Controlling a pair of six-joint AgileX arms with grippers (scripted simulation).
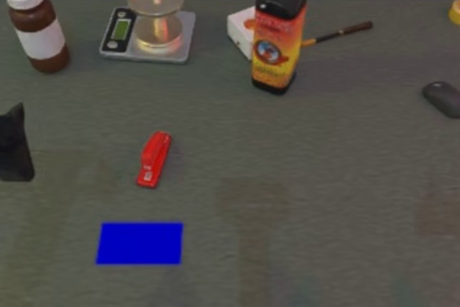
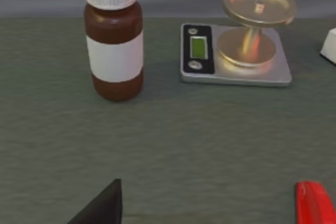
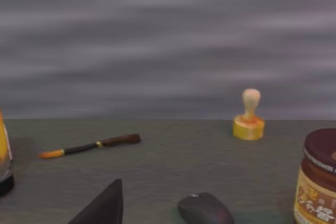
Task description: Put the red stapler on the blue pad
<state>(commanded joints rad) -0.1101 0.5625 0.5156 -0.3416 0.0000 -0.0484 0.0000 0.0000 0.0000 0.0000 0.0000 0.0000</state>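
The red stapler (image 1: 154, 158) lies flat left of the table's middle, its white mark at the near end; its tip (image 2: 314, 203) shows in the left wrist view. The blue pad (image 1: 140, 243) lies flat just in front of it, apart from it and bare. My left gripper (image 1: 14, 145) hovers at the table's left edge, well left of the stapler, open and holding nothing; one dark finger (image 2: 105, 205) shows. My right gripper is outside the top view; its wrist view shows a single dark finger (image 3: 105, 205), open, near a grey mouse (image 3: 205, 209).
Along the back stand a brown pill bottle (image 1: 37, 25), a kitchen scale (image 1: 149, 28), a white box (image 1: 243, 25), a tall sauce bottle (image 1: 279, 30) and a brush (image 1: 341, 31). The mouse (image 1: 442, 98), a yellow stamp (image 3: 249, 116) and a jar (image 3: 319, 177) are at the right.
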